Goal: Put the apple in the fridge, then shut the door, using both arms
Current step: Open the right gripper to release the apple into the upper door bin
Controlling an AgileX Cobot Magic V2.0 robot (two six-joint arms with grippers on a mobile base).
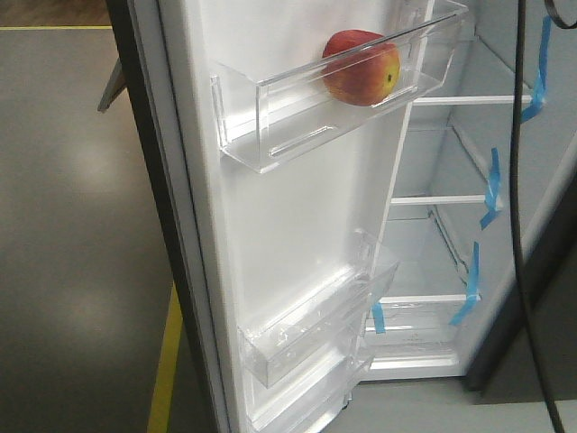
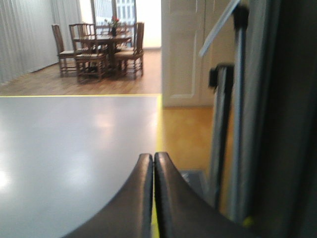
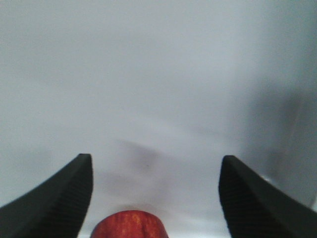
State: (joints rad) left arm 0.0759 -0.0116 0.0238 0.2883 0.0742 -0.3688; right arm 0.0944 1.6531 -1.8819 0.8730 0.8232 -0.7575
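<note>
Apple (image 1: 361, 68) in upper door bin (image 1: 297, 101), sitting untouched clear of released right gripper (image 3: 156, 157), left gripper (image 2: 152, 156) clenched empty

Grey floor (image 2: 64, 148), yellow line (image 2: 79, 95), dining table (image 2: 106, 42) and chairs (image 2: 89, 54) beyond.

The door (image 1: 297, 225) stands wide open, its white inner face filling the middle. A clear bin (image 1: 270, 117) juts from it at 12 o'clock, the apple (image 1: 361, 68) filling its right end, the left end free. At 3 o'clock the fridge (image 1: 433, 153) gapes between shelves (image 1: 469, 100), though a black cable (image 1: 517, 180) hangs across. The right gripper (image 3: 156, 159), spread wide, faces a white wall (image 3: 158, 74) at 12 o'clock, the apple at 6. Open floor (image 1: 72, 225) lies at 9 o'clock.
</note>
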